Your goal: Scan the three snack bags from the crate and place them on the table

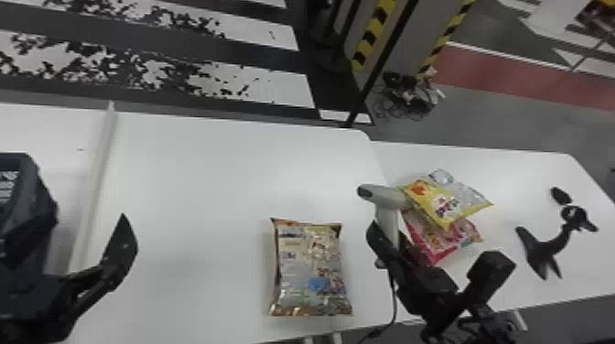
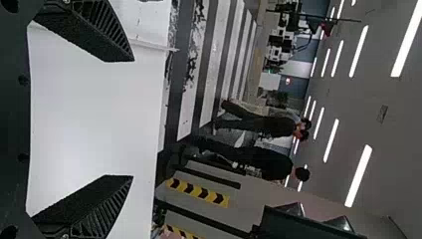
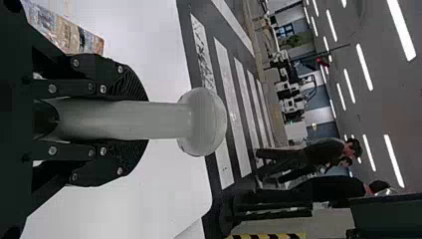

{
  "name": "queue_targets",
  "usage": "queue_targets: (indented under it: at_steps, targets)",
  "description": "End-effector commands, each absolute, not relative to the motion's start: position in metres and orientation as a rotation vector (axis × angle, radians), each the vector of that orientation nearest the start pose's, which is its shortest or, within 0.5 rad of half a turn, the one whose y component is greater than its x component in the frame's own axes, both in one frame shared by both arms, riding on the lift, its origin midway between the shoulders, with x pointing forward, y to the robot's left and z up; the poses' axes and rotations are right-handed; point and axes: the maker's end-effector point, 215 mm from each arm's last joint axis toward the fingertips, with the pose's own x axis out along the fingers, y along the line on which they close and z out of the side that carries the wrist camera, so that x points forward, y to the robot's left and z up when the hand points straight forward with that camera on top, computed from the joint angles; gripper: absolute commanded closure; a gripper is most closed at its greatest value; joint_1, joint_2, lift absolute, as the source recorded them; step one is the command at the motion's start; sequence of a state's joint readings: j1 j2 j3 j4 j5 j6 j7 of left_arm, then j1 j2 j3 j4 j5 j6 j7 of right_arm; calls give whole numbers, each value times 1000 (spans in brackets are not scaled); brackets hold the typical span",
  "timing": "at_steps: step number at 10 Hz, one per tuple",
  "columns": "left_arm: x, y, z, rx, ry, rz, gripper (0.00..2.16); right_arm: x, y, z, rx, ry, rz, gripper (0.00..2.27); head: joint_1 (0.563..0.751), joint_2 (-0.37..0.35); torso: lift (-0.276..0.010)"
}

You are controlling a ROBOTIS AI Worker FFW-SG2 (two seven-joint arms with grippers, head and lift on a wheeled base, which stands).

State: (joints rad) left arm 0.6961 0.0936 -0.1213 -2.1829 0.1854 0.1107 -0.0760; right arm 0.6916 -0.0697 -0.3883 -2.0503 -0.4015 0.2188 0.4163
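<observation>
Bright ceiling strips (image 2: pixel 358 175) — pale sheen across white table (image 1: pixel 206 178), faint soft shadows — dimmer floor (image 1: pixel 503 121) beyond.

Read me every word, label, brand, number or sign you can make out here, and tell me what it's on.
Nothing readable.
Brown-edged snack bag: print too blurred to read.
Yellow snack bag: lettering too small and blurred.
Red snack bag: lettering too blurred, partly covered.
Crate: pale marks, can't tell if they're text.
</observation>
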Motion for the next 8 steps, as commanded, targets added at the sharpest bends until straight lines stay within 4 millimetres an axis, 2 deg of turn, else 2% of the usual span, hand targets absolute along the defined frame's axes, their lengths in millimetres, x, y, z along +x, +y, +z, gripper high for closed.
queue_targets:
  at_steps: [1,3,5,8]
  targets:
    - [373,147,-370,-177,187,-220,22,346,-307,-431,231,341,163,2243,695,-311,-62]
    - [371,148,-370,-169,185,-211,22,330,-270,-450,263,398,205,2243,695,-255,-62]
    - [368,155,-366,-166,164,-184,22,315,-242,-464,289,438,239,2243,695,-191,-62]
    - [367,153,-369,-154,171,-185,22,294,-221,-484,298,508,257,2243,695,-138,-62]
